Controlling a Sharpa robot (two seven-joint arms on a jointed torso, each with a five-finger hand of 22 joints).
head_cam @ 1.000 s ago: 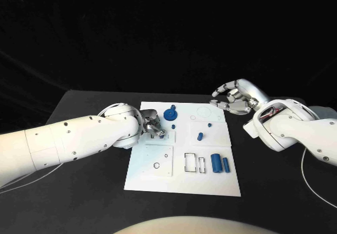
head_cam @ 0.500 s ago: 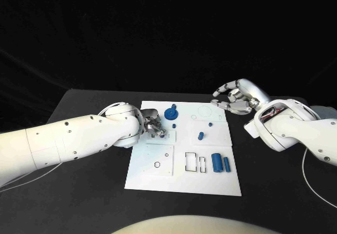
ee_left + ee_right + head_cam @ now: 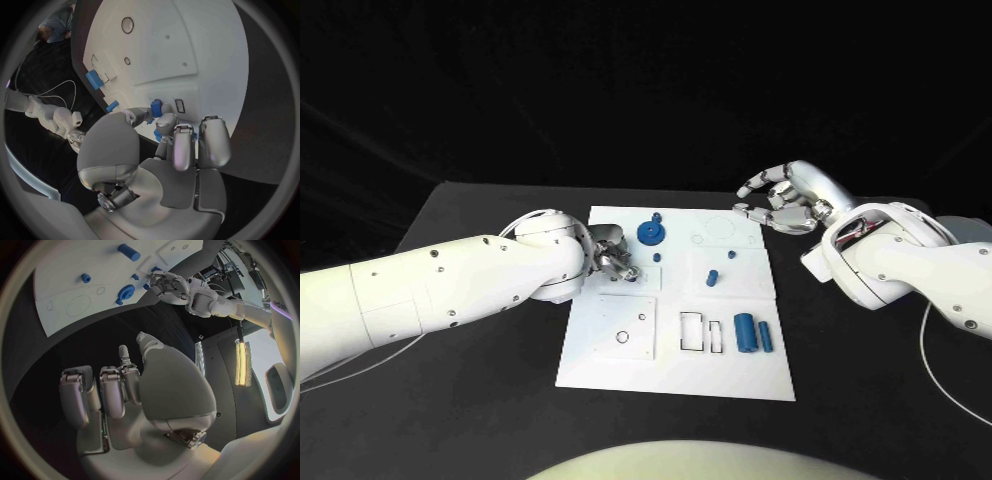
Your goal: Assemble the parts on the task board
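Head view: the white task board point(image 3: 678, 360) lies in the middle of the black table point(image 3: 473, 400), and nearest the robot on it two blue cylinders point(image 3: 753, 334) lie side by side beside dark-outlined rectangular slots on its near right part, well apart from both hands. Farther up the board a small blue peg point(image 3: 711, 278) stands in the right middle panel, with a smaller blue piece just beyond it. Level with that peg, at the board's left edge, the left hand point(image 3: 615, 262) is held above the board with its fingers curled together over the surface; in the left wrist view its fingertips point(image 3: 164, 121) close round a small blue part point(image 3: 155, 107) over the white plate, so this hand is grasping that piece. Just beyond the left hand a blue round gear-like part point(image 3: 649, 235) sits near the board's far edge, with a small blue post beside it. Farthest off, the right hand point(image 3: 785, 202) hovers over the table past the board's far right corner, its fingers bent loosely and spread apart, with nothing in them; the right wrist view shows the palm point(image 3: 134, 405) bare.
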